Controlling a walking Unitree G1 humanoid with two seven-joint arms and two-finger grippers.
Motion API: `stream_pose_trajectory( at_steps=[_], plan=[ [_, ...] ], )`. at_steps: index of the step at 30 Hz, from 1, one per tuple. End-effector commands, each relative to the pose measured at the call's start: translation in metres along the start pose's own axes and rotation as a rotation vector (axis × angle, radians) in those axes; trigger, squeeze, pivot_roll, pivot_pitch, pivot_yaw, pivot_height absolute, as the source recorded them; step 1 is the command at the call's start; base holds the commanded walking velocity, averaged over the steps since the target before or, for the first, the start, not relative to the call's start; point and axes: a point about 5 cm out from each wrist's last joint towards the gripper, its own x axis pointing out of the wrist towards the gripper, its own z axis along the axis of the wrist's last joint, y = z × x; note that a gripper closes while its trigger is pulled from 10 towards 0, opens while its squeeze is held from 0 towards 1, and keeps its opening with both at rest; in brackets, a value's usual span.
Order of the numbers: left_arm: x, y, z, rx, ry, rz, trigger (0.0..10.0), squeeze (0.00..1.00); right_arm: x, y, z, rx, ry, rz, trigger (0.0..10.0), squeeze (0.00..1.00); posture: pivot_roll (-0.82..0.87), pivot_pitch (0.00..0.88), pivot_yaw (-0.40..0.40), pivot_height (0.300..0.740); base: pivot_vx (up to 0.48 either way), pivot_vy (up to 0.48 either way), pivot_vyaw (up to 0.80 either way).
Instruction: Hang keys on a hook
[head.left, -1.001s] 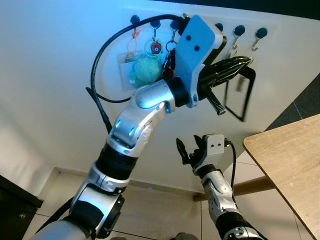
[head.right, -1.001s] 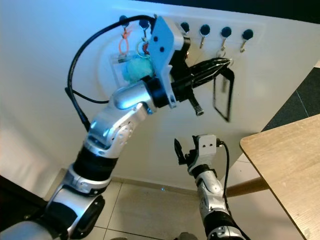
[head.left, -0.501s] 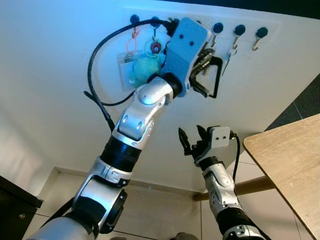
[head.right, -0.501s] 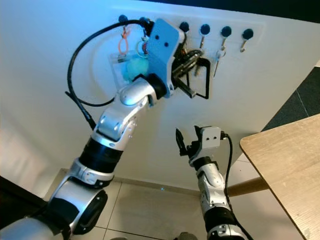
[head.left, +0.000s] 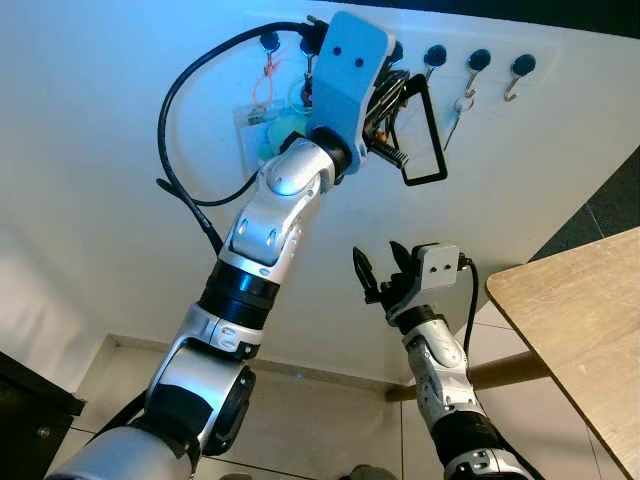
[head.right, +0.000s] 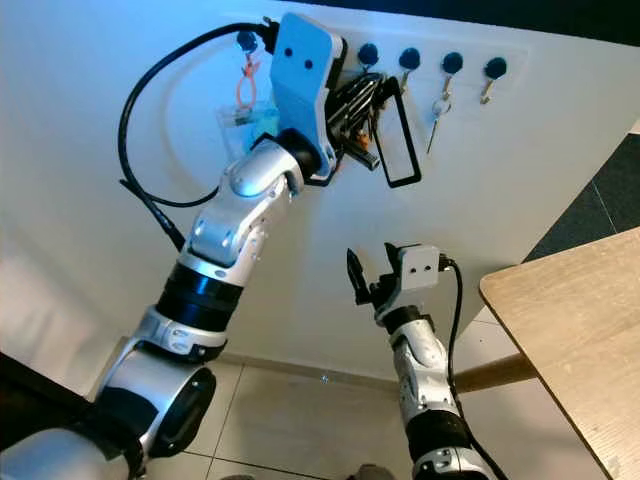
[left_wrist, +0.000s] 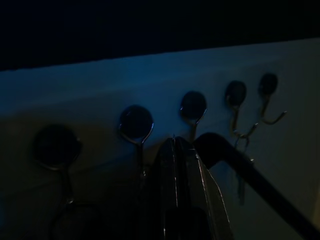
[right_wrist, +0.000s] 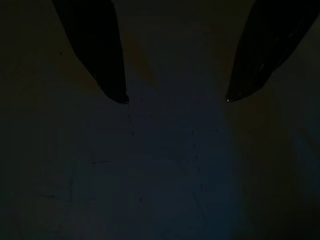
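Left gripper (head.left: 385, 95), fingers pressed together, is carrying a black loop (head.left: 425, 135) to the hooks (head.left: 436, 56); hanging remains. Right gripper (head.left: 380, 285) is idling, spread wide, empty.

From the head we look forward and downward at the row of hooks (head.left: 478, 62) on the white wall, both eyes sharing it, the right eye's picture shifted slightly. Our left wrist camera sits close below that row of hooks, looking along its closed fingers (left_wrist: 175, 190) at the same knobs, dimly lit. Our right wrist camera, well below the hooks, faces dark wall between its parted fingers (right_wrist: 95, 50).
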Motion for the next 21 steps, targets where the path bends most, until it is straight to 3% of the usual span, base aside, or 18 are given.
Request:
stream_pose_trajectory(
  at_steps=[1, 13, 21],
  plan=[
    [0.003, -0.012, 0.007, -0.008, -0.037, -0.065, 10.0, 0.0, -0.003, -0.002, 0.0, 0.01, 0.003, -0.007, 10.0, 0.0, 0.08, 0.061, -0.045, 0.74, 0.0, 0.0, 0.0],
    [0.005, -0.028, 0.005, 0.001, -0.042, -0.09, 10.0, 0.0, -0.002, 0.0, 0.002, 0.011, 0.001, -0.004, 10.0, 0.0, 0.08, 0.064, -0.044, 0.74, 0.0, 0.0, 0.0],
    [0.008, -0.018, -0.001, 0.083, -0.007, -0.016, 10.0, 0.0, -0.001, 0.0, 0.003, 0.012, -0.001, -0.006, 10.0, 0.0, 0.08, 0.065, -0.041, 0.74, 0.0, 0.0, 0.0]
  ],
)
